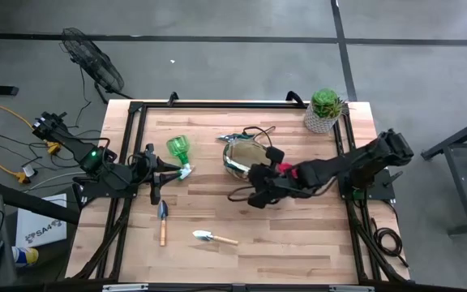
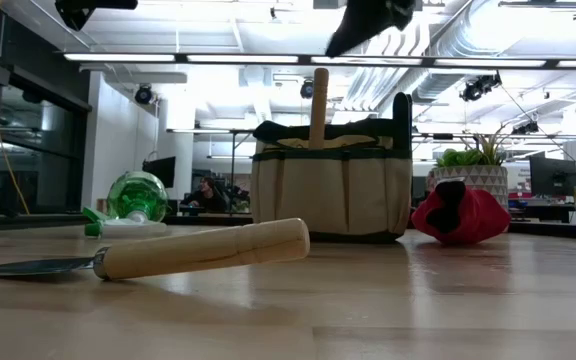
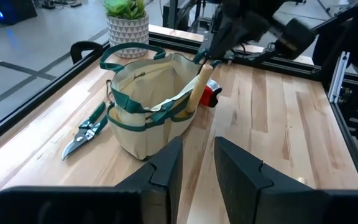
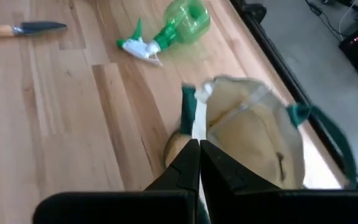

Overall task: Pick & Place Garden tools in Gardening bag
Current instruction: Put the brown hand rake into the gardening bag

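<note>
The wooden table (image 1: 298, 251) carries everything, framed by dark rails. The left arm waits at the left edge, its gripper (image 1: 162, 172) empty and released, fingers (image 3: 164, 171) slightly parted, pointing toward the middle of the table. The right arm reaches in from the right side; its gripper (image 1: 259, 195) hovers just beside the near-right side of the gardening bag (image 1: 242, 154), fingers (image 4: 185, 168) clenched together on nothing that can be seen.

The bag, pale fabric with green trim and loop handles, stands upright near the table's centre, toward the far side. A wooden handle (image 2: 319, 95) sticks up out of it. A red item (image 1: 284, 169) lies just right of the bag, under the right arm. Pruning shears (image 3: 84, 130) lie on the table at the bag's far side.

A succulent in a patterned pale pot (image 1: 323, 110) stands at the far right corner. A green spray bottle (image 1: 179, 152) lies on its side left of the bag, near the left gripper. Two wooden-handled trowels lie nearer: a dark-bladed one (image 1: 162, 221) at left, a pale-bladed one (image 1: 212, 238) beside it.

No readable writing shows on the tools or bag.
</note>
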`<state>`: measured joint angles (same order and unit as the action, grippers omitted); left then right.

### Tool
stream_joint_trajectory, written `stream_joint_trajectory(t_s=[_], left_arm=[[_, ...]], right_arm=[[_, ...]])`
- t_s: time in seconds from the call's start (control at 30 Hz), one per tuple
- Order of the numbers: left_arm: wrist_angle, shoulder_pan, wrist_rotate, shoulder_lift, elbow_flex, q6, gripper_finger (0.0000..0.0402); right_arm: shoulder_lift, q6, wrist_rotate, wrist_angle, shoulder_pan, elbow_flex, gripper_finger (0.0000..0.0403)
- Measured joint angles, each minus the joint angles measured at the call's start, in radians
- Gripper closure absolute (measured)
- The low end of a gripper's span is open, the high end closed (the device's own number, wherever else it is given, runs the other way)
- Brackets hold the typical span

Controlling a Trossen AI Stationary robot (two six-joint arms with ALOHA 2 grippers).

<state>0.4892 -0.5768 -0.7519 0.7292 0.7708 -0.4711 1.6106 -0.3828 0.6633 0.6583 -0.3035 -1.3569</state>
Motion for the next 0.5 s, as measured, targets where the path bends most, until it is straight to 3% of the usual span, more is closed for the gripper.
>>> stream_joint_trajectory(t_s=[0.2,0.5], left_arm=[[0.000,0.000,-0.002,0.000,0.000,-0.006,0.0312],[0.000,0.000,-0.011,0.000,0.000,-0.007,0.0312]], right_arm=[[-0.076,0.042,0.006,-0.272,-0.003,0.150,0.0399],[-0.069,0.047,-0.020,-0.297,0.011,0.168,0.0399]])
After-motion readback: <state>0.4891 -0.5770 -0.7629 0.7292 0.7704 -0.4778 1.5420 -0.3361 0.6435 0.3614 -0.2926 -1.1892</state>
